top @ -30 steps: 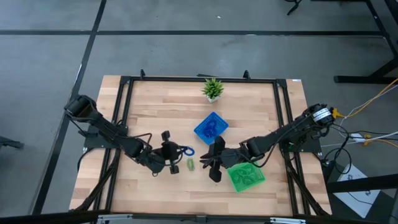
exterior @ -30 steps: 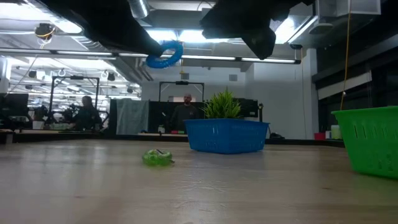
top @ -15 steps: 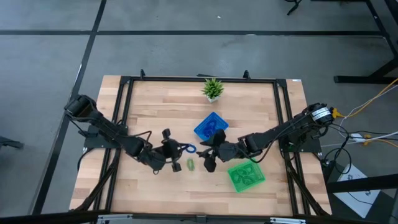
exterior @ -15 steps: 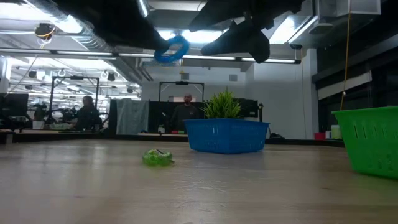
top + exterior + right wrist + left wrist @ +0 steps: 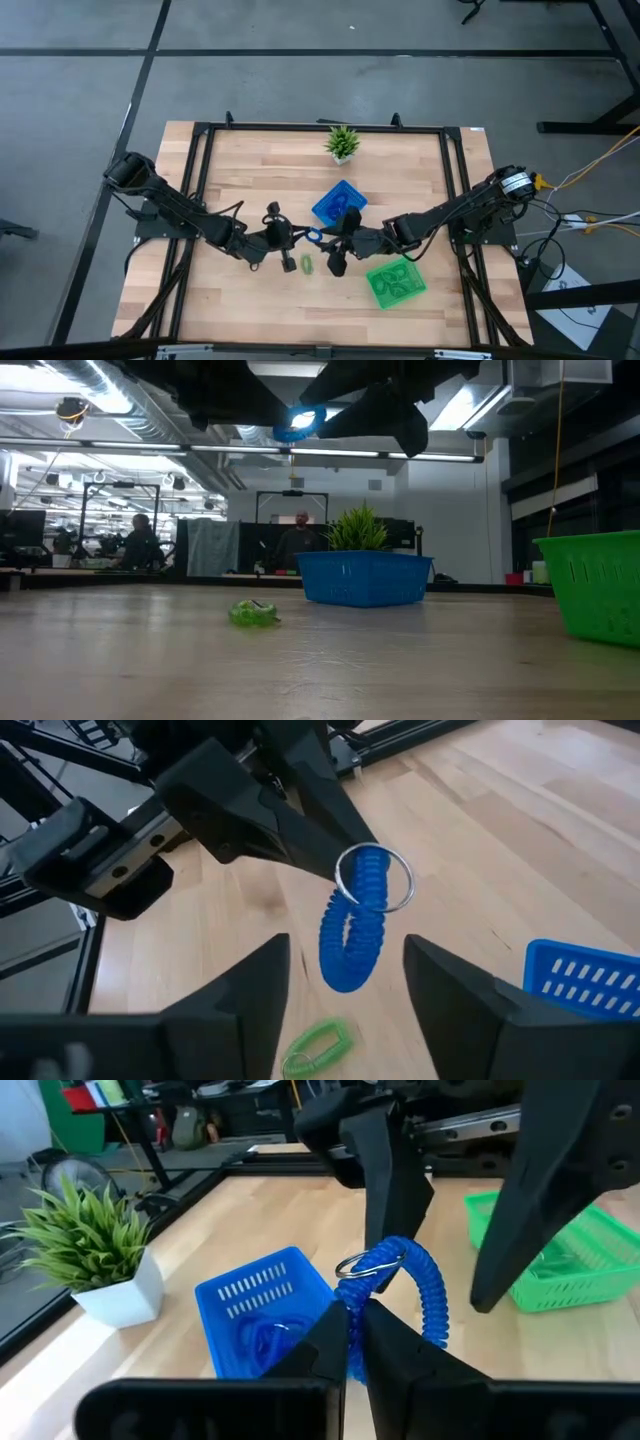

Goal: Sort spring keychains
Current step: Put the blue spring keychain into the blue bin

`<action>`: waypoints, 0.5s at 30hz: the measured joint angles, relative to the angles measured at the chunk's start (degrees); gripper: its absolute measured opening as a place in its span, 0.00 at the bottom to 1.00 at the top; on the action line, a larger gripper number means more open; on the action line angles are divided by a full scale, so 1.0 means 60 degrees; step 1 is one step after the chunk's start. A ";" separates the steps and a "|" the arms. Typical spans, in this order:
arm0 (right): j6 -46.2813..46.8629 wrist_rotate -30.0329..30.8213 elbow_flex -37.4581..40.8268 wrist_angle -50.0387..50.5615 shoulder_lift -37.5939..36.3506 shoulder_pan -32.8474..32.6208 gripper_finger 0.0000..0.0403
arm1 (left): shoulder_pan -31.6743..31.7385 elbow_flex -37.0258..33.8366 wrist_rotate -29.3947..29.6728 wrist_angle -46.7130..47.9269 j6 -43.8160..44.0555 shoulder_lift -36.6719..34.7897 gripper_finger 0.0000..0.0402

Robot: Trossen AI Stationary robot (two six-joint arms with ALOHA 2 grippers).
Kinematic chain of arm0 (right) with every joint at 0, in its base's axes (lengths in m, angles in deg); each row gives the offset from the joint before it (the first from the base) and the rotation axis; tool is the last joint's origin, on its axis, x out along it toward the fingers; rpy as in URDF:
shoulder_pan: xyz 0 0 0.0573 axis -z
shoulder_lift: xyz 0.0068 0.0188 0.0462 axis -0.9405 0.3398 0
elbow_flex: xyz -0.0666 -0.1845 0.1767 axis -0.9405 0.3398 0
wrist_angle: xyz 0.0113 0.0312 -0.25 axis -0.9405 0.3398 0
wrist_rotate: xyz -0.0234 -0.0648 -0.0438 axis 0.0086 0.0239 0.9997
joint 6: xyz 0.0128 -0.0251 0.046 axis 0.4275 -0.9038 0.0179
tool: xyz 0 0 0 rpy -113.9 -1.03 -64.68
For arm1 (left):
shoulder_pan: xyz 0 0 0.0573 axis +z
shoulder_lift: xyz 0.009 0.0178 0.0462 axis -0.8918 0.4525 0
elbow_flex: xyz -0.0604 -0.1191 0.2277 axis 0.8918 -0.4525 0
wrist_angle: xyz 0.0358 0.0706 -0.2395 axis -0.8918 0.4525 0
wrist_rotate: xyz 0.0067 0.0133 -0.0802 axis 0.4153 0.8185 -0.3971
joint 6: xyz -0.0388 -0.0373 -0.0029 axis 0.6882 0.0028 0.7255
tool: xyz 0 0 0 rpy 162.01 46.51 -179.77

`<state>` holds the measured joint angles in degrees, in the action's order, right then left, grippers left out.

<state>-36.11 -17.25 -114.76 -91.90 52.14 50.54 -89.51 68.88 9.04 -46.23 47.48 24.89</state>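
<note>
— Well, how much room is there around the middle of the surface (image 5: pixel 250 170)?

— Plenty toward the near edge and on the left half, where bare wood runs out to the black frame. The crowding is at the centre: the blue tray (image 5: pixel 339 203) sits just behind the two arms' meeting point, the green tray (image 5: pixel 396 282) lies near the front right, and the potted plant (image 5: pixel 342 142) stands close to the far edge.

— Where are the keychains?

— A blue spring keychain (image 5: pixel 405 1285) hangs in the air, pinched by the left pincer (image 5: pixel 350 1342), whose fingers are pressed together on the coil's upper end; its metal ring (image 5: pixel 373 878) sits at the top. A green spring keychain (image 5: pixel 307 265) lies on the wood just in front of that spot, apart from both trays.

— And the right arm?

— It reaches in from the right, raised and stretched, and the right pincer (image 5: pixel 345 985) is spread wide, one finger on each side of the blue coil without touching it.

— Anything hard to make out?

— The trays' contents. Some blue coils seem to lie in the blue tray and green ones in the green tray, but I cannot count them. In the low view both arms are cut off at the top edge, so only dark undersides and a bit of the blue coil show.
</note>
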 joint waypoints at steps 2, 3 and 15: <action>0.0000 -0.0004 0.0000 0.0011 0.0000 0.0000 0.45 | 0.0000 0.0000 -0.0007 0.0000 0.0000 0.0000 0.04; 0.0000 -0.0004 0.0000 0.0011 0.0000 0.0000 0.42 | 0.0000 0.0000 -0.0007 0.0000 0.0000 0.0000 0.04; -0.0255 -0.0003 0.0000 0.0338 0.0000 -0.0004 0.04 | -0.0004 0.0000 -0.0073 0.0007 0.0004 0.0000 0.04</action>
<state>-37.64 -17.27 -114.76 -89.87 52.14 50.52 -89.53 68.88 8.60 -46.18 47.50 24.89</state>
